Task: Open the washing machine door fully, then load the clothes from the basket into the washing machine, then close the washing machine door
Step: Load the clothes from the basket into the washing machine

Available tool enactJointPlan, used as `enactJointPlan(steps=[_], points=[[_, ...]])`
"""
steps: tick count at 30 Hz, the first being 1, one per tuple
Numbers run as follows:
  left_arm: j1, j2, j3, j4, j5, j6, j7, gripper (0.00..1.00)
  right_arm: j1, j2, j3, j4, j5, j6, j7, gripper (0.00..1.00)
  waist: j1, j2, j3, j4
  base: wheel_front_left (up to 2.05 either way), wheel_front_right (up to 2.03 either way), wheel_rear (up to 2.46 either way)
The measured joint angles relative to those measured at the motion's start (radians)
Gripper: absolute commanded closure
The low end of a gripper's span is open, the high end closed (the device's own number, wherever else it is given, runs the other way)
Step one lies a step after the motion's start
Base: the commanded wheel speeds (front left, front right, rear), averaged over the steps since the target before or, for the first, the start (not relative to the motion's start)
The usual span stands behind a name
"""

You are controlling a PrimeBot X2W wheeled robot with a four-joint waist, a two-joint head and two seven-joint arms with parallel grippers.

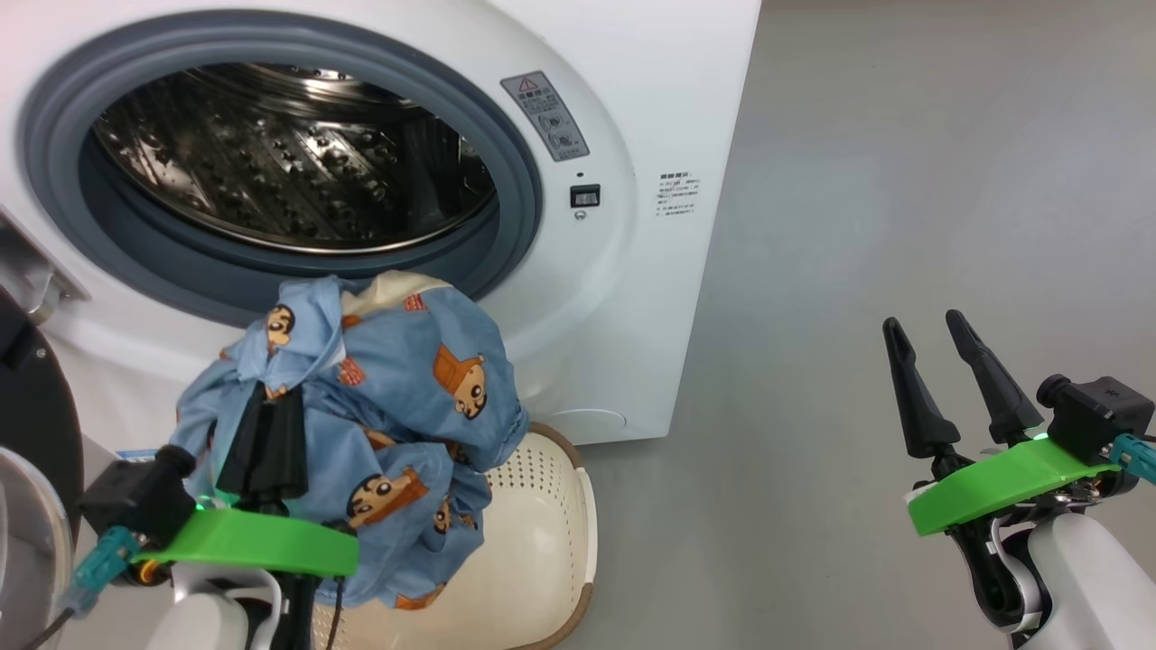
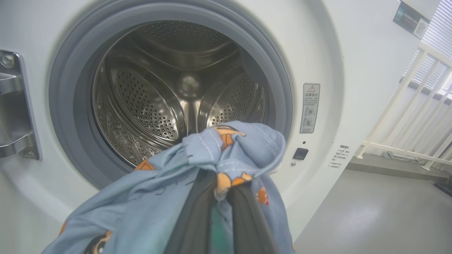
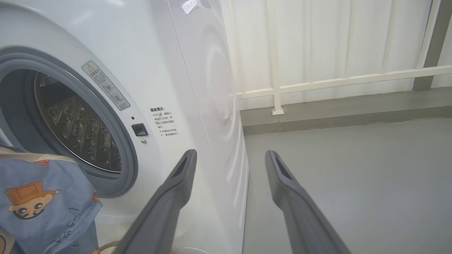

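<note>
- Clothes [image 1: 406, 379] bunched in our left jaws, clamped tight, held above basket [image 1: 551, 506], just before washer [image 1: 632, 271] opening.
- Door [image 1: 27, 397] stands open at left.
- Our right jaws apart, empty, over floor [image 1: 858, 181].

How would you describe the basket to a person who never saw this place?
Find the big white washing machine with its round open drum. On the grey floor just before its front stands the basket, partly hidden behind the blue printed clothes gripped by the left pincer. Alone here it is cream plastic, with small holes and a brown rim.
</note>
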Motion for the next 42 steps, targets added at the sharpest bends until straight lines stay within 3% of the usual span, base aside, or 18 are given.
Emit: enactJointPlan(steps=[12, 20, 31, 42], points=[[-0.184, 0.026, 0.022, 0.079, 0.01, 0.007, 0.013, 1.0, -0.009, -0.012, 0.009, -0.012, 0.0, 0.0, 0.0, 0.0, 0.0, 0.0, 0.066, -0.015, 0.0, 0.0, 0.0], [-0.402, 0.021, 0.043, 0.331, -0.012, -0.054, 0.002, 1.0, -0.063, -0.028, 0.025, -0.034, 0.0, 0.0, 0.0, 0.0, 0.0, 0.0, 0.148, -0.036, 0.0, 0.0, 0.0], [-0.75, 0.03, 0.067, 0.677, -0.007, -0.106, -0.033, 1.0, -0.13, -0.036, 0.017, -0.087, -0.005, 0.0, 0.0, 0.0, 0.0, 0.0, 0.315, -0.08, 0.0, 0.0, 0.0], [-1.018, 0.113, 0.071, 0.847, 0.029, -0.129, -0.041, 1.0, -0.172, 0.006, -0.002, -0.128, -0.013, 0.0, 0.0, 0.0, 0.0, 0.0, 0.488, -0.152, 0.0, 0.0, 0.0]])
